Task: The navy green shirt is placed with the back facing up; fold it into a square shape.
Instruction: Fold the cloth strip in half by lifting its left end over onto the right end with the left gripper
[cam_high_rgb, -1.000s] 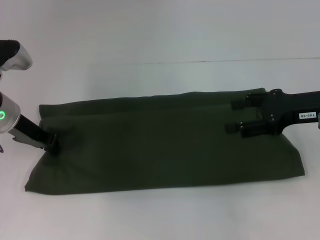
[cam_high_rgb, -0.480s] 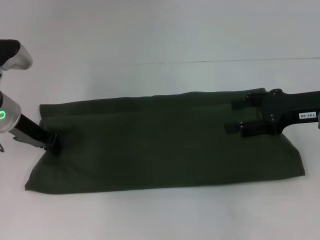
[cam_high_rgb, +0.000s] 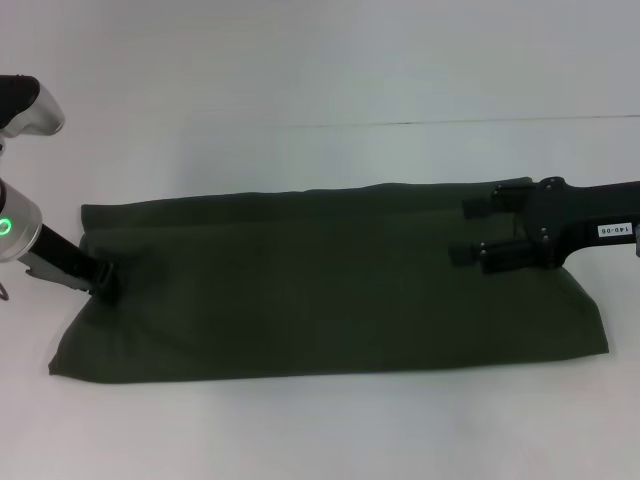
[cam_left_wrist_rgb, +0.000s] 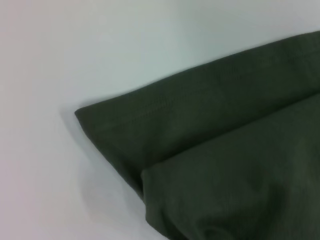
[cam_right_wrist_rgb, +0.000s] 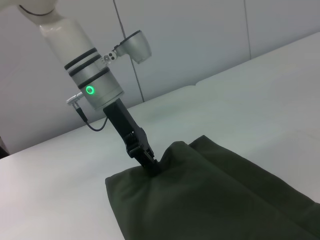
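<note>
navy green shirt (cam_high_rgb: 330, 285) spread wide across the table (cam_high_rgb: 320, 70), folded lengthwise into a band, left gripper (cam_high_rgb: 108, 288) at its left end pressed into the cloth, right gripper (cam_high_rgb: 468, 232) over its right end near the far edge

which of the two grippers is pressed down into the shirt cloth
The left gripper, at the left end of the navy green shirt: its tip is sunk into the fabric, which bunches around it. The right gripper lies over the shirt's right end, fingers spread apart.
</note>
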